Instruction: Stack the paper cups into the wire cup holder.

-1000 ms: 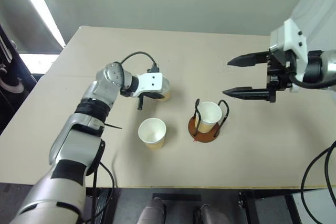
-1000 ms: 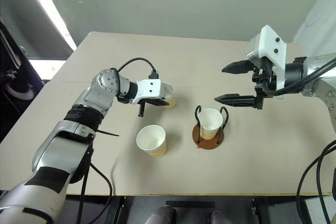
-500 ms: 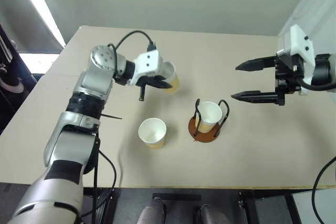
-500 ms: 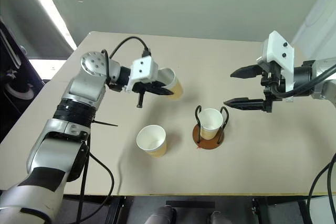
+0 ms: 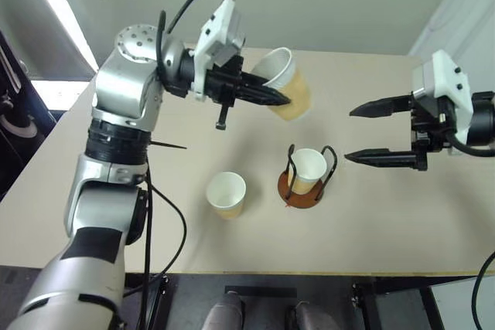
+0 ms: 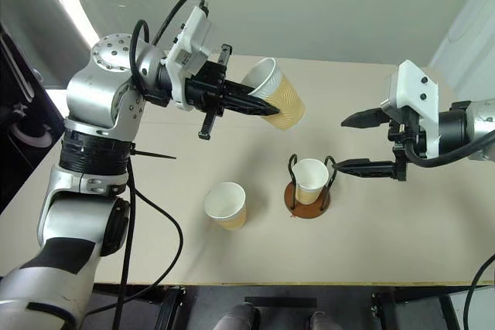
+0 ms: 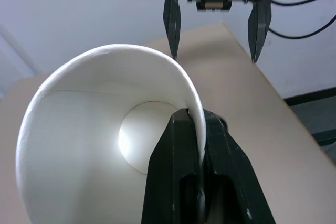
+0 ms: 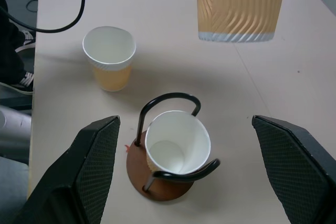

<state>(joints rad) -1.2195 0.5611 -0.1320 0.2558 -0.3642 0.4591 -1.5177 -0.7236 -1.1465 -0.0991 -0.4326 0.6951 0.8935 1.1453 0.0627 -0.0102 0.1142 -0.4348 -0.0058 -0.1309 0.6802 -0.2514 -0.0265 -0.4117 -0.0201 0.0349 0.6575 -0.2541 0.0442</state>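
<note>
Left claw (image 5: 277,98) pinches one paper cup (image 5: 288,92) by its rim, tilted, high over the table (image 5: 402,214) toward the far edge, prob. to carry it over the wire cup holder (image 5: 302,188). A sec ago it sat low by the table; now lifted. Spare cup (image 5: 227,195) stands near the front edge. Holder mid-table w/ one cup (image 5: 307,170) in. Right claw (image 5: 370,132) hangs wide, empty, just beside the holder.

light: bright strip upper left | shadows: soft | focus: sharp
</note>
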